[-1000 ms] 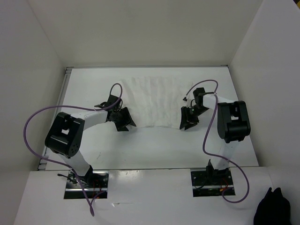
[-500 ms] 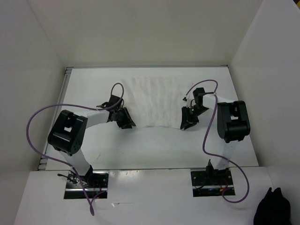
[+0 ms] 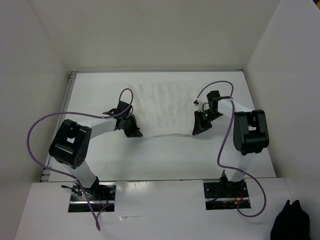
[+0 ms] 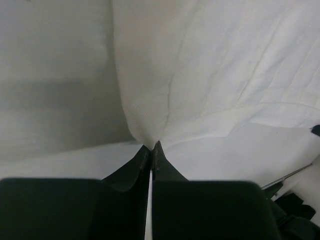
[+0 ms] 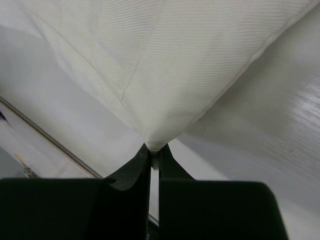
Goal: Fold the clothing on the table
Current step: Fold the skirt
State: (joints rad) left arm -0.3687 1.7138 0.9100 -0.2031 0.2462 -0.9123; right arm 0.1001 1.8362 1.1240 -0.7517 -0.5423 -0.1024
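Left wrist view: left pincer [image 4: 151,146] clamps the clothing [image 4: 210,75] corner.

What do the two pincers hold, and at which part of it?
Both hold the clothing: the left pincer pinches its near left corner, the right pincer its near right corner.

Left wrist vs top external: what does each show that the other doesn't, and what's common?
Left wrist only: the left gripper seen close up, jaws closed on a corner of the clothing, with the fabric drawn into a peak at the tips and its wrinkles visible.
Top external only: the whole right gripper at the other near corner, the clothing's full spread on the table, and a black fabric lump off at the near right.
Both: the left gripper at the clothing's near left corner, with the table beneath.
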